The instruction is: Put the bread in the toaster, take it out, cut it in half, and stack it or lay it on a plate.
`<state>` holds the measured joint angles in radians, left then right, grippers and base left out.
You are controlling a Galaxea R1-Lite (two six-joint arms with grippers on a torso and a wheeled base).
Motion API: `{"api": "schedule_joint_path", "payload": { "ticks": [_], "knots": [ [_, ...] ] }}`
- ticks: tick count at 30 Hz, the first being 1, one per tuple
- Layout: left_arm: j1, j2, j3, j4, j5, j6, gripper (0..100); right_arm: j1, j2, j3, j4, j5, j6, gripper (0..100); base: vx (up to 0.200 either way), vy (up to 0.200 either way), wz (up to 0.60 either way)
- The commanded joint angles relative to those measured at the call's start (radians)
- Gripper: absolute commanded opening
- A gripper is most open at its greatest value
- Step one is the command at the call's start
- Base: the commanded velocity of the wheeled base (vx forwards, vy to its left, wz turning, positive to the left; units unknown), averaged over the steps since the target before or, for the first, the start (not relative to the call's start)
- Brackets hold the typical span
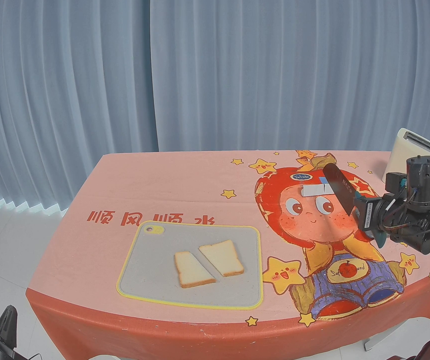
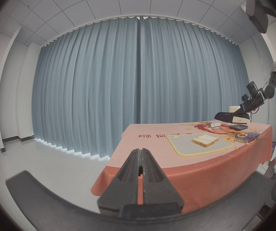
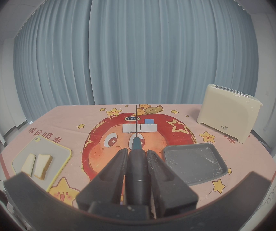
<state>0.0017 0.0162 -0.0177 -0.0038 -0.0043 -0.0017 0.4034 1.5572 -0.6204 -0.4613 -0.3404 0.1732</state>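
Head cam sits up high at the table's (image 1: 125, 186) near edge, tilted down, so the board (image 1: 150, 271) and bread (image 1: 222, 257) are pretty close. Left wrist cam is way off the table's left corner, low, looking level across it toward the curtain (image 2: 138, 74). Right wrist cam hovers over the right side, close in, facing the curtain along the knife (image 3: 136, 146). All three catch the board and bread; head and right wrist both get the toaster (image 1: 400, 156).

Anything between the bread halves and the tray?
Nothing on the table lies between the bread halves and the tray. The right gripper, holding the knife, hangs above, by the tray.
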Motion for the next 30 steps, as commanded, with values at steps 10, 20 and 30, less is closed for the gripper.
{"api": "schedule_joint_path", "payload": {
  "ticks": [10,20,30],
  "knots": [
    [0.000,-0.013,0.018,-0.001,0.000,-0.001,0,-0.002,0.029,0.005,0.007,0.000,-0.001,0,0.000,0.000,0.00],
    [0.000,-0.012,0.018,-0.001,0.000,0.000,0,-0.028,0.050,0.004,0.000,0.000,-0.014,0,0.000,0.000,0.00],
    [0.001,-0.012,0.018,-0.001,0.000,-0.001,0,-0.017,0.057,0.004,-0.002,-0.002,-0.014,0,0.000,0.000,0.00]
  ]
}}
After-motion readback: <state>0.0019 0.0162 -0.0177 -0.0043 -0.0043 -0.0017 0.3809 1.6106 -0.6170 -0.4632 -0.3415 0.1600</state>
